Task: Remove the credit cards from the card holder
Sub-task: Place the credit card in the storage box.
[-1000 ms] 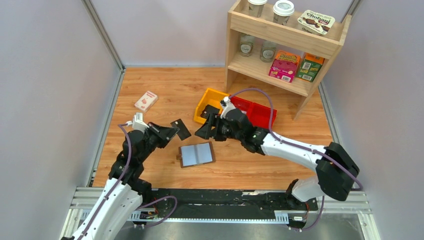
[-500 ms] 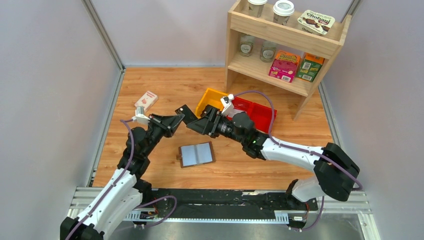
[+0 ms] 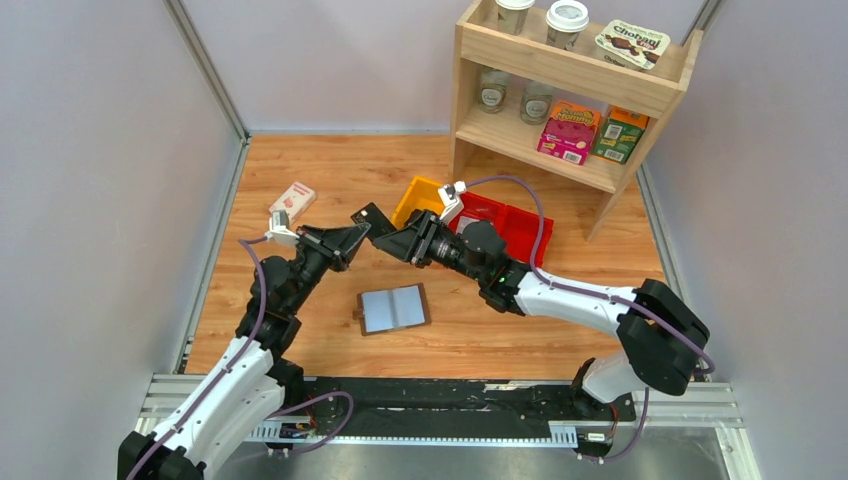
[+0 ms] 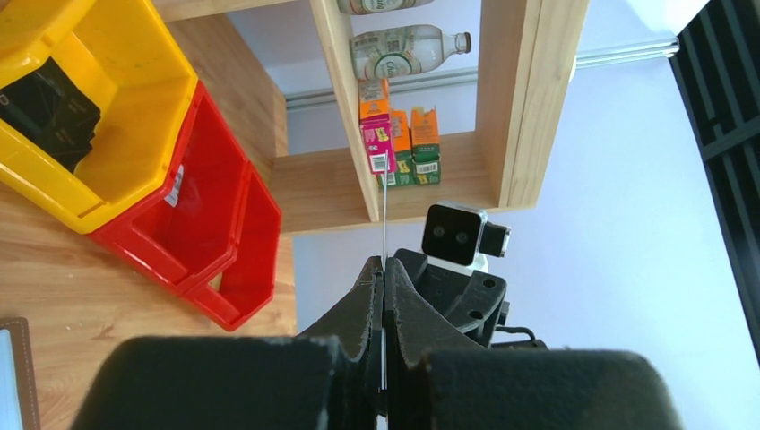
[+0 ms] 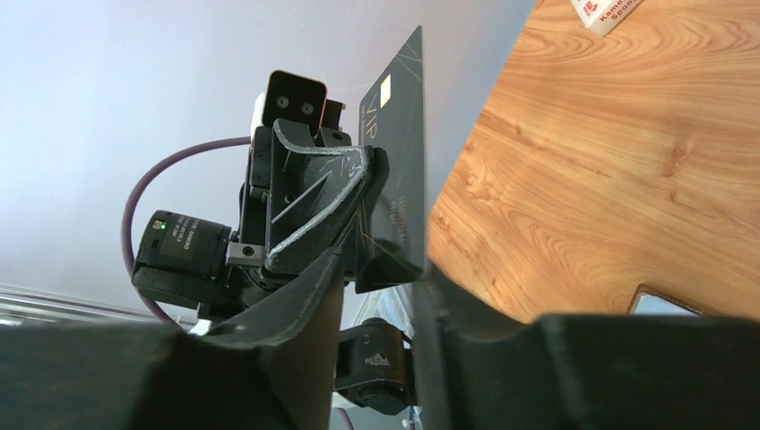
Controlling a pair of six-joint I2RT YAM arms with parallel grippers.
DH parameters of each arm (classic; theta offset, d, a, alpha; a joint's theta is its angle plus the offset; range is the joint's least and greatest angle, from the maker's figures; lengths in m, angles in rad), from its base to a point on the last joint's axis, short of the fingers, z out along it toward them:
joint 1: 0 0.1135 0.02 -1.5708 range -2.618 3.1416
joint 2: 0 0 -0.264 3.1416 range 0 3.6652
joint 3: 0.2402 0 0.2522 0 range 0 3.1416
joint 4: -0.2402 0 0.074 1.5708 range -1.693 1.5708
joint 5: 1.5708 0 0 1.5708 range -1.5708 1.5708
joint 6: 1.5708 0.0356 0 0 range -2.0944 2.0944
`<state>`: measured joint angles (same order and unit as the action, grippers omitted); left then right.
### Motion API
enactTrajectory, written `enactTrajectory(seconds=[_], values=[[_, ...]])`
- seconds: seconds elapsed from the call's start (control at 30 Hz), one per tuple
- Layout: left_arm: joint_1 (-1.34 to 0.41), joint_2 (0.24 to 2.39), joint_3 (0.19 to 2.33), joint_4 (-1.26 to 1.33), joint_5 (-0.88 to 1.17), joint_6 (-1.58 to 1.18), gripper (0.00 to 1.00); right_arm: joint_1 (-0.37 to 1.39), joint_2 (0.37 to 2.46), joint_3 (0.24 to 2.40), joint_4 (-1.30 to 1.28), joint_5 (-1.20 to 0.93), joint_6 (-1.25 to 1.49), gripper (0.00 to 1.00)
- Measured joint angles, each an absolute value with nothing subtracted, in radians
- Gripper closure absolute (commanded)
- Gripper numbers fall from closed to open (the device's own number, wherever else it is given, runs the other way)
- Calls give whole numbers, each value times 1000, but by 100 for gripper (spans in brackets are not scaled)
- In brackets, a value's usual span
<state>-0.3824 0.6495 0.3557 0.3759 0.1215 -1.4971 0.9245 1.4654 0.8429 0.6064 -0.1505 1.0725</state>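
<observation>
Card holder (image 3: 394, 309) lies open flat on the wood-grain table (image 3: 330, 165), nearer my bases than both grippers, roughly between them and well apart from either. My left gripper (image 3: 355, 236) is clamped tight on a black card (image 5: 395, 170), which sticks out past the fingertips toward the right. My right gripper (image 3: 393, 240) meets it tip to tip, jaws partway in, one finger on each side of the card's free end; can't tell if the pads touch it. Holder: rectangular bifold, two grey-blue inner panels face up, brown leather-like border. Card: thin rigid rectangle, dark and smooth, small pale chip square and "VIP" lettering on its face. Left arm: elbow bent, forearm angling up and right from the base, wrist pointing right. Right arm: white forearm stretched leftward across the table, wrist aimed left, just in front of the yellow bin (image 3: 413, 198) and red bins (image 3: 522, 230).
</observation>
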Motion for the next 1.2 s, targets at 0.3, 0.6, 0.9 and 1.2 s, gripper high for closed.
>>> enactTrajectory(seconds=[0.3,0.6,0.9,1.2], values=[[-384,649,346,402,121,-1506,94,923,1465,843,638,-148,1049,100],[-385,589,332,355,140,-1404,27,875,1446,851,526,-190,958,100],[-385,488,513,-127,113,-947,19,743,1448,1049,-12,-226,744,100],[-385,566,725,-539,34,-617,18,656,1670,1286,-352,-215,579,100]])
